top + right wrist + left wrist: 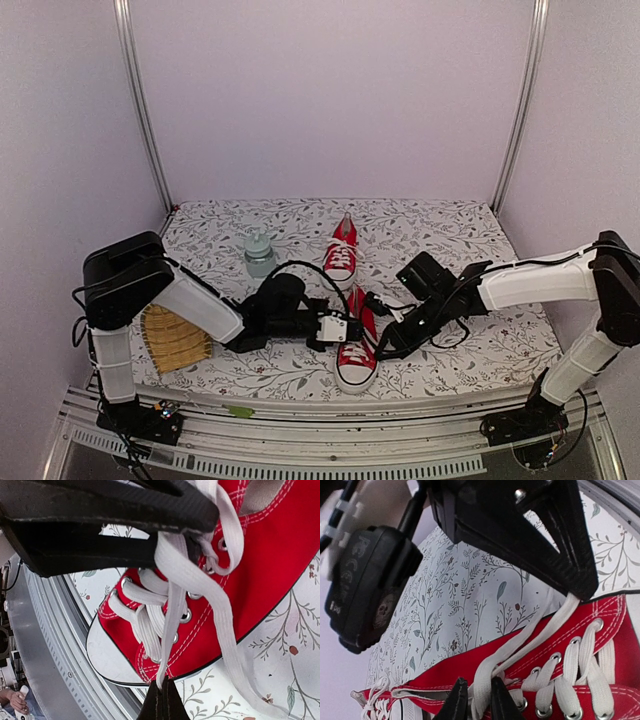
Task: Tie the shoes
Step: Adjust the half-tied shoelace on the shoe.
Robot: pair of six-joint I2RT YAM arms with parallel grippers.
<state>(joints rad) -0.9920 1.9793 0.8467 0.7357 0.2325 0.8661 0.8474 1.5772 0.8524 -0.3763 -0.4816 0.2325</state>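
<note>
**Fig. 1.** 2 arms working the lace of 1 shoe; all positions are given relative to the near shoe.

**(a) Overhead view.** The near shoe (pixel 357 362), red with a white toe cap, lies on the flowered tablecloth (pixel 500 350) with its toe toward the arm bases. The far shoe (pixel 341 255) lies just behind its heel, roughly in line with it and toe toward it. The 2 arms reach in from opposite sides of the near shoe and meet over its laced upper. A pale green bottle (pixel 260 252) stands well to the left of the near shoe and behind it. A yellow woven mat (pixel 172 338) lies further left, partly under the left arm.

**(b) Left wrist view.** The left gripper (pixel 479 703) sits low over the near shoe's eyelet rows. Its 2 fingers (pixel 456 703) are part open on either side of 1 strand of the white lace (pixel 520 640). A second strand runs up from the eyelets to the tip of the right gripper, above and to the right.

**(c) Right wrist view.** The right gripper (pixel 162 703) has its jaws fully together, and the end of a strand runs straight into the pinched tips. This gripper hangs beside the toe cap of the near shoe. The left gripper's dark fingers cross the top of the view, with lace emerging from between them.
</note>
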